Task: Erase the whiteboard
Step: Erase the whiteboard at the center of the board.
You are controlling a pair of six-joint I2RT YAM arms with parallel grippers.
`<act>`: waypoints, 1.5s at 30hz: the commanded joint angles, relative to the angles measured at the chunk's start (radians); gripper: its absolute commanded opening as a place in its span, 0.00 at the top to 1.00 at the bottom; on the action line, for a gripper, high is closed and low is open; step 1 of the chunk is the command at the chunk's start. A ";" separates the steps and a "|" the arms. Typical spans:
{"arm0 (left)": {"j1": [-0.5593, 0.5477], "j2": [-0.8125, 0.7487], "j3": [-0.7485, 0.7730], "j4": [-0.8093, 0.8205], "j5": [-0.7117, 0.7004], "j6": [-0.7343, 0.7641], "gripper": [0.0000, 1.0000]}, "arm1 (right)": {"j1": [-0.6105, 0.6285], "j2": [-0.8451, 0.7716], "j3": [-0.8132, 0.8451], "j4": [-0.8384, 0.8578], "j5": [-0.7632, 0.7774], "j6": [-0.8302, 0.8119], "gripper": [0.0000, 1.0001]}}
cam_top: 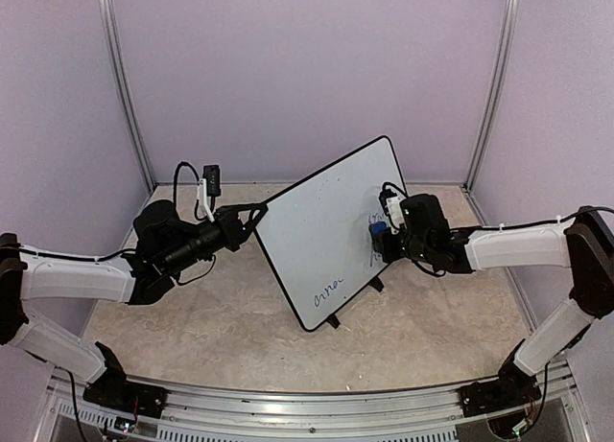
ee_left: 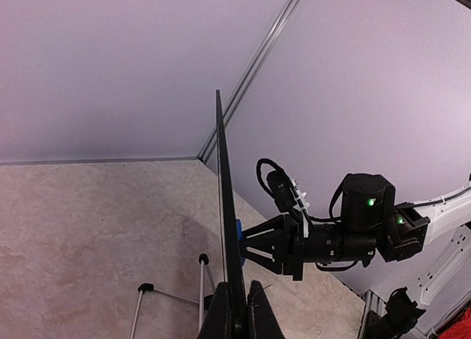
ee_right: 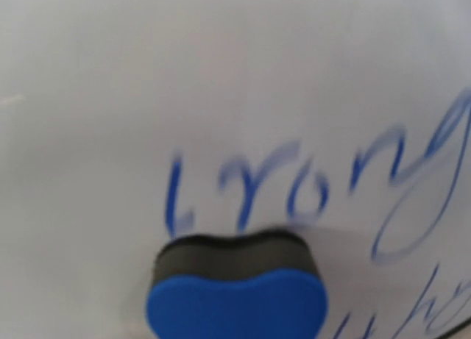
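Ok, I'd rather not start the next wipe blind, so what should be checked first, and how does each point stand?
1. Left pincer shut on the whiteboard edge: ok.
2. Eraser gripped in the right pincer: ok.
3. Eraser's dark felt side against the board face: ok, as the left wrist view shows it.
4. Board wiped clean: not ok. Blue handwriting sits just above the eraser, and another word is near the lower edge.
5. Stand feet bearing on the table: cannot tell.
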 commanded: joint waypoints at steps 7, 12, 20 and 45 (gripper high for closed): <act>-0.041 0.008 -0.022 -0.071 0.207 0.081 1.00 | -0.019 0.043 0.134 -0.018 -0.016 -0.042 0.76; -0.041 0.010 -0.022 -0.070 0.208 0.080 1.00 | -0.020 0.035 0.041 0.017 -0.025 -0.012 0.76; -0.041 0.019 -0.021 -0.063 0.213 0.075 1.00 | -0.024 0.017 -0.069 0.059 -0.038 0.021 0.76; -0.041 0.020 -0.022 -0.064 0.211 0.075 1.00 | -0.072 0.056 -0.040 0.070 -0.080 0.009 0.76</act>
